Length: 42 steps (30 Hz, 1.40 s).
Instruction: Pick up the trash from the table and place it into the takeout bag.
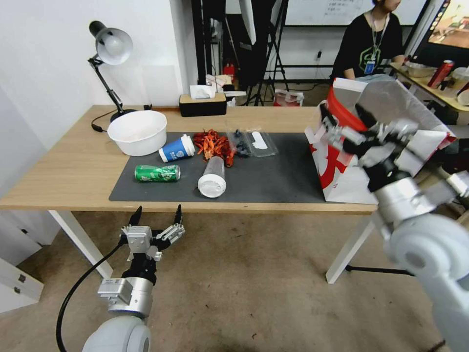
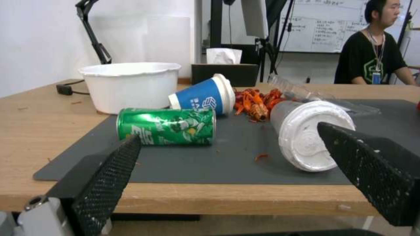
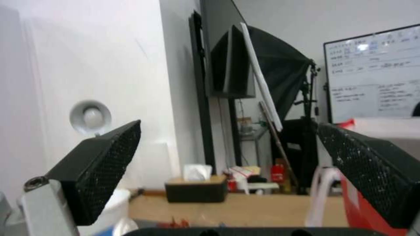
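Three pieces of trash, green can (image 1: 157, 173), blue cup (image 1: 177, 148) and clear cup (image 1: 212, 176), are lying toppled on the desk (image 1: 63, 166) mat, so the left claw (image 1: 156, 215) is hovering wide before the edge, presumably lining up, while the right claw (image 1: 343, 114) is gaping empty by the takeout bag (image 1: 342, 183).

The head view looks down and forward over the table (image 1: 73, 171) from above its near edge. The left wrist view sits low, just off that edge, facing across the can (image 2: 166, 126). The right wrist view looks tilted upward past the bag (image 3: 372, 203). All 3 share the tissue box (image 1: 202, 103).
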### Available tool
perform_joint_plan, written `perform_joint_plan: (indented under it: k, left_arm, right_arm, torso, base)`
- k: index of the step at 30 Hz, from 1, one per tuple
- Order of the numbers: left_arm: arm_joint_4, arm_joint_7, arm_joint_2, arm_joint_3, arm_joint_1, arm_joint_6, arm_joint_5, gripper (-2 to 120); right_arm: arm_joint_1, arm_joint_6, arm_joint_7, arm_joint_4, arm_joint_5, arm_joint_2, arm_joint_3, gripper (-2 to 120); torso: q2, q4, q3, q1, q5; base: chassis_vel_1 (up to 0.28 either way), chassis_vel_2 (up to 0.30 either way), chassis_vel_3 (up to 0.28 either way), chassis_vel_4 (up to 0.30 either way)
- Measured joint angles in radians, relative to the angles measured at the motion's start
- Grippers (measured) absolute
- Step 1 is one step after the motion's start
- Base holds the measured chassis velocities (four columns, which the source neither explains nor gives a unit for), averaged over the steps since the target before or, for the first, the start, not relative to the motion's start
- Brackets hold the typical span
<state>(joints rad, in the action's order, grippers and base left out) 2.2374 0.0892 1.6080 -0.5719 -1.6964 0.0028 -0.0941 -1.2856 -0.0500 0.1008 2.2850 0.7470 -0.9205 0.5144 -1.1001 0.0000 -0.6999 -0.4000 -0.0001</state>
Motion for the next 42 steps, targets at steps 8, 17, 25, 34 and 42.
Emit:
perform_joint_plan:
  k: [8,17,25,34,42]
  left_arm:
    - [-0.008,0.0,0.0,-0.001,0.002,0.0,0.0,100]
    - [-0.018,-0.001,0.0,0.001,0.006,-0.006,0.0,100]
    - [-0.033,-0.001,0.0,0.007,0.015,-0.008,0.001,100]
    - [-0.045,0.001,0.0,0.022,0.024,-0.009,0.007,100]
    - [-0.072,0.05,0.0,0.051,0.046,-0.078,0.002,100]
  right_arm:
    - [-0.192,-0.154,-0.01,-0.065,-0.205,-0.087,-0.014,100]
    - [-0.302,-0.255,-0.006,-0.135,-0.279,-0.148,-0.031,100]
    - [-0.356,-0.331,0.002,-0.23,-0.319,-0.198,-0.036,100]
    - [-0.371,-0.362,0.0,-0.264,-0.321,-0.218,-0.03,100]
    - [-0.364,-0.362,0.0,-0.268,-0.326,-0.22,-0.027,100]
  torso:
    - [0.0,0.0,0.0,0.0,0.0001]
    - [0.0,0.0,0.0,0.0,0.0001]
    - [0.0,0.0001,0.0,0.0,0.0001]
    - [0.0,0.0001,0.0,0.0,0.0]
    - [0.0,0.0001,0.0,0.0,0.0001]
  base:
    - [0.0,0.0,0.0,0.0]
    - [0.0,0.0,0.0,0.0]
    - [0.0,0.0,0.0,0.0]
    - [0.0,0.0,0.0,0.0]
    - [0.0,0.0,0.0,0.0]
